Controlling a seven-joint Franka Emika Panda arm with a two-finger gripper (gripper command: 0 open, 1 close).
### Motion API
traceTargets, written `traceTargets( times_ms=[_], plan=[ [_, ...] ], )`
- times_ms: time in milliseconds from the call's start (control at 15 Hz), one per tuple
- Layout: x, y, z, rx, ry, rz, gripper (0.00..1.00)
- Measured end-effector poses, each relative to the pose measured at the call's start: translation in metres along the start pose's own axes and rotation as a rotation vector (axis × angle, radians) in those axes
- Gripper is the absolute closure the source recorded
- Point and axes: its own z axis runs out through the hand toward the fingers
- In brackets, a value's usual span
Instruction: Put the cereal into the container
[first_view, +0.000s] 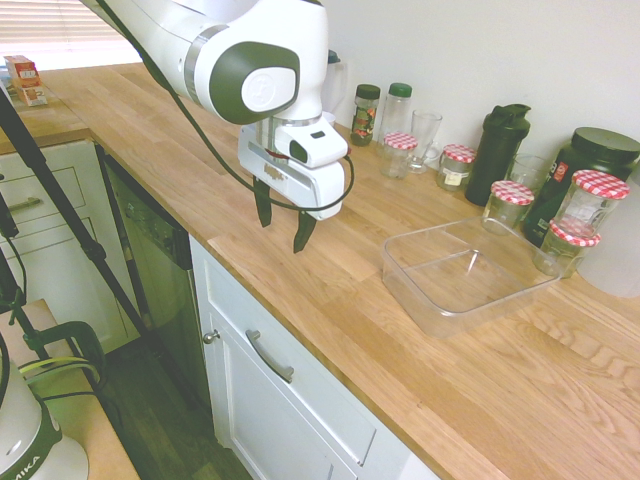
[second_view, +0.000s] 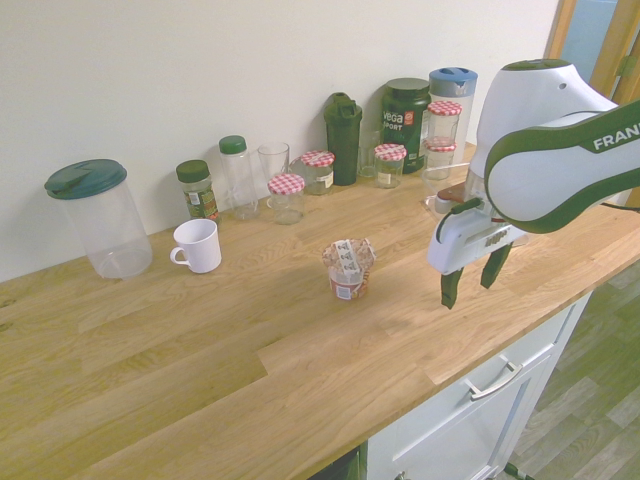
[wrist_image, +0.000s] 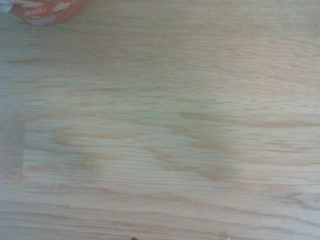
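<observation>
pincer (second_view: 468, 282): apart, empty, pointing down over bare tabletop (second_view: 300, 380), poised to descend | cereal (second_view: 348, 268): upright mid-tabletop, apart from pincer, free for grasping | container (first_view: 463, 273): open, empty, beyond arm, ready to receive | jars along wall

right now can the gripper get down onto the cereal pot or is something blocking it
Probably yes. The gripper hangs open and pointing down over bare countertop, off to one side of the cereal pot. The pot stands alone, with the white mug and the jars well clear of it.
</observation>
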Motion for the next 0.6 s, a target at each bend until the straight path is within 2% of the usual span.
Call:
traceTargets(
  times_ms=[200,467,600],
  plan=[
    [0.000,-0.004,-0.003,0.008,0.007,0.001,0.00],
    [-0.006,-0.043,-0.030,0.086,0.048,-0.058,0.00],
    [-0.002,-0.070,-0.024,0.107,0.042,-0.089,0.00]
  ],
)
